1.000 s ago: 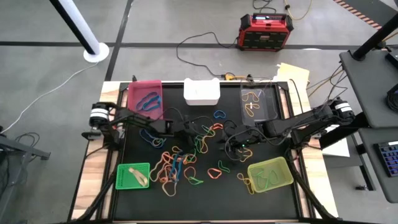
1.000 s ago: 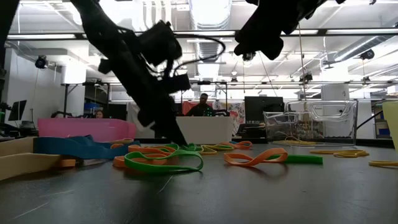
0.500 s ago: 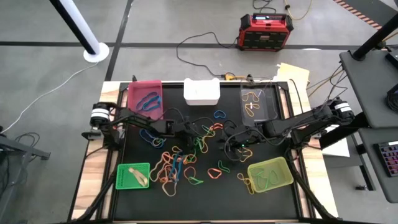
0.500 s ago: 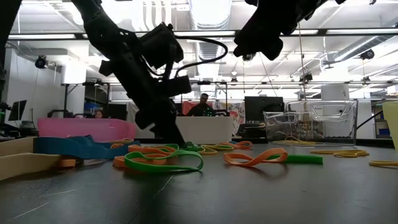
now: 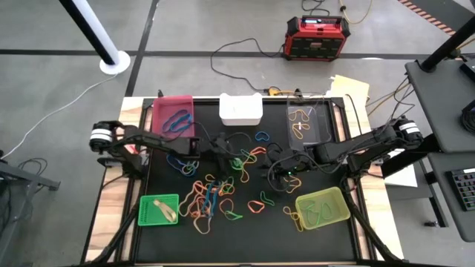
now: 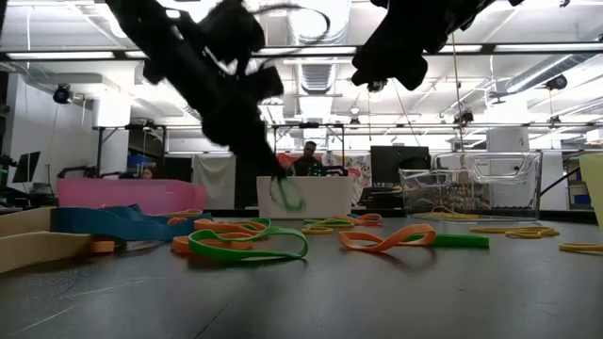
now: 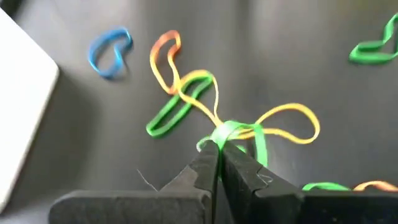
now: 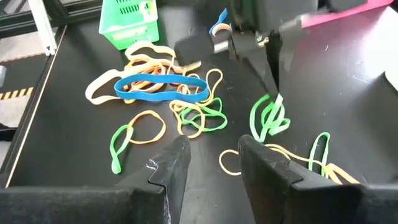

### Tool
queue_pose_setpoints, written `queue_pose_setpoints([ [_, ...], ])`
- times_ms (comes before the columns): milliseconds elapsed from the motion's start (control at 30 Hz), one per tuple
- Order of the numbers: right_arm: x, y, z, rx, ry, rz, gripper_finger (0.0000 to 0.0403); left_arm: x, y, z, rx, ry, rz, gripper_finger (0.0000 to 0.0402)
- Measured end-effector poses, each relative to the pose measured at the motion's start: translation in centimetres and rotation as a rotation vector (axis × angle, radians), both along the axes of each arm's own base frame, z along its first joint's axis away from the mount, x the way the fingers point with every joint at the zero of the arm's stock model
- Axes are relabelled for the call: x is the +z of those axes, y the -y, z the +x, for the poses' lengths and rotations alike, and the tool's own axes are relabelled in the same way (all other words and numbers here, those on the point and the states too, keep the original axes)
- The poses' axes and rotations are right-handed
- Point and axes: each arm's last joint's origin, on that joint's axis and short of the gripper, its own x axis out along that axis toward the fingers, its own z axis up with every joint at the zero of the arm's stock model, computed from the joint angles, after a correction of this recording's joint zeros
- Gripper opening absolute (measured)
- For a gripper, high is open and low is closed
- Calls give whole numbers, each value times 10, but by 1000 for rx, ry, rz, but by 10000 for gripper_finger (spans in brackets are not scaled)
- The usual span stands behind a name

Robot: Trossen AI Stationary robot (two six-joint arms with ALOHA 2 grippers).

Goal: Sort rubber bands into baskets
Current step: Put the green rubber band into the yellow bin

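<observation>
**Finally Airborne: Green Band Leaves the Heap**

Pinched at one end, a green rubber band point(image 7: 233, 134) hangs clear of the surface point(image 5: 245, 226) from my left gripper point(image 7: 217, 163), whose fingers are clamped tight on it near the white basket point(image 5: 240, 110). A yellow band point(image 7: 283, 121) lies on the surface below it and, I judge, should not ride along and drop into the wrong tray. Loose bands litter the middle; the bright green basket point(image 5: 159, 210) sits at the near left corner. My right gripper point(image 8: 211, 163) hovers mid-surface, fingers parted, holding nothing. A thin grip may slip in transit.
</observation>
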Motion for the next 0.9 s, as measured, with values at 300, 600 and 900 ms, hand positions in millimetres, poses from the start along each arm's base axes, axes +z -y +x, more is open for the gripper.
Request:
queue_pose_setpoints([
  [300, -16, -1, 16, -48, 11, -52, 152, 37, 1, -11, -2, 129, 6, 0],
  [600, -42, 1, 36, -150, 20, -220, 199, 40, 12, -10, -69, 147, 13, 0],
  [900, -58, 11, 43, -160, -30, -262, 210, 42, 20, -9, -130, 171, 7, 0],
])
